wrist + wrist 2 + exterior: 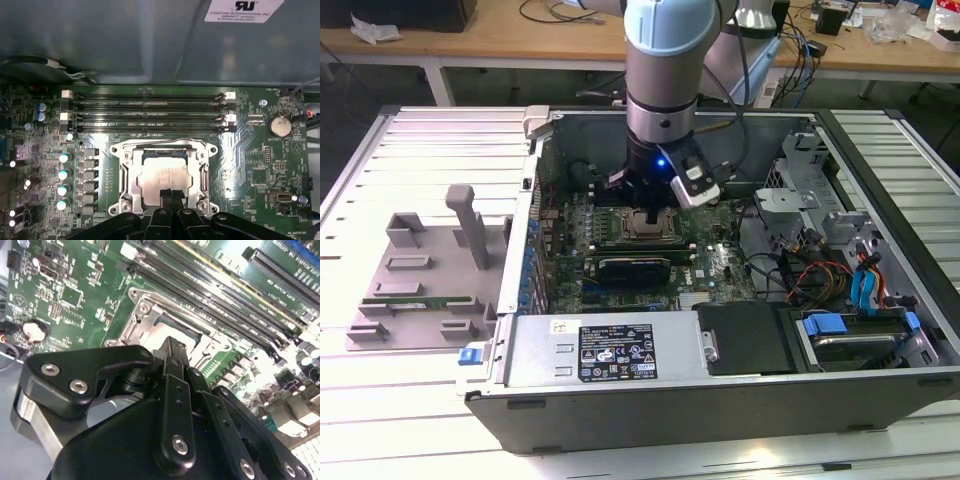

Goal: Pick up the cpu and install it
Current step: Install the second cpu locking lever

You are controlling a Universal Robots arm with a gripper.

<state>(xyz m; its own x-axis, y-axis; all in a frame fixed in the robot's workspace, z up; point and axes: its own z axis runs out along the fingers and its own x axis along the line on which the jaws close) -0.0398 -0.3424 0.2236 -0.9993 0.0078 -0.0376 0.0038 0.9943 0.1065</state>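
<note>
- You have the gripper (651,213) low inside the open computer case (880,330), at the centre of the exterior view, directly over the socket (165,172).
- In the first wrist view the two black fingertips (170,196) come together at the lower edge of the cpu (161,180), with almost no gap between them. They look closed, and I judge they are not gripping the chip, but whether they touch its silver top I cannot tell.
- The cpu lies flat inside the metal socket frame, at the lower centre of the first wrist view, and seems already seated on the motherboard (250,150).
- What could go wrong: if you press down while the chip is a little turned or shifted in the frame, the contacts below may bend. I cannot confirm that its edges are square to the frame.
- If the fingertips drag sideways when they lift, they may pull the chip out of its seat.
- Count: one cpu, one socket, one gripper.
- I count four memory slots (150,112) in the upper middle of the first wrist view, and one round coin battery (278,126) at the right.
</note>
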